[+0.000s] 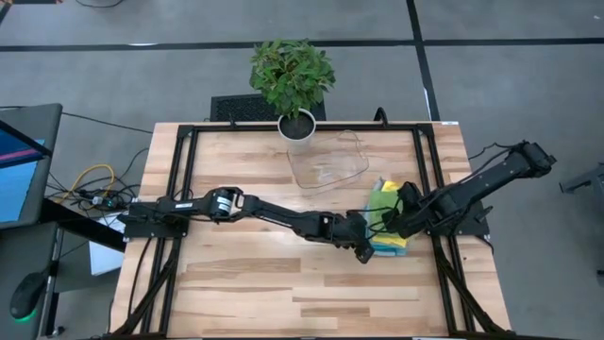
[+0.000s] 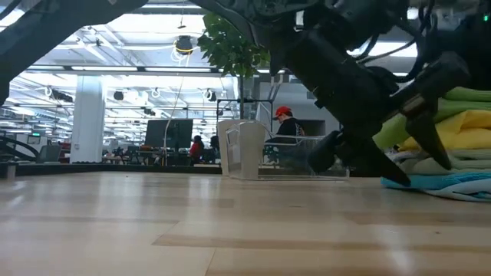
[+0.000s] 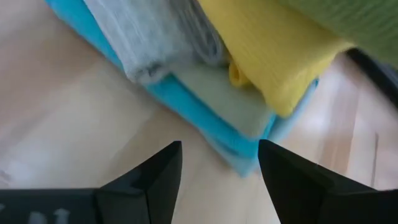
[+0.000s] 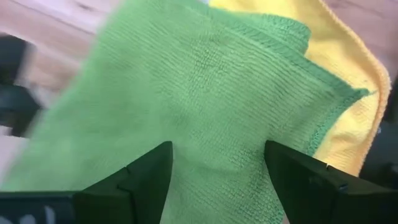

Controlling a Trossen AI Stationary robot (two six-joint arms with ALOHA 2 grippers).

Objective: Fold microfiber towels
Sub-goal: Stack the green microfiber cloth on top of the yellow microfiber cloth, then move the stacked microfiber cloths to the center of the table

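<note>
The setting is a large open-plan lab or industrial workspace. The wooden table [image 1: 283,283] carries a black metal frame [image 1: 179,161] and stands on a grey floor marked with dark lines. A monitor [image 1: 19,170] and loose cables [image 1: 90,184] sit at one side. The low view shows a high ceiling with rows of strip lights [image 2: 100,65], white columns [image 2: 88,115], further screens [image 2: 169,132], and seated people, one wearing a red cap [image 2: 284,112]. A potted plant [image 1: 293,80] stands at the table's far edge.

Microfiber towels [image 1: 389,225] lie stacked on the table's right side: green on top, then yellow, grey, blue lowest.
</note>
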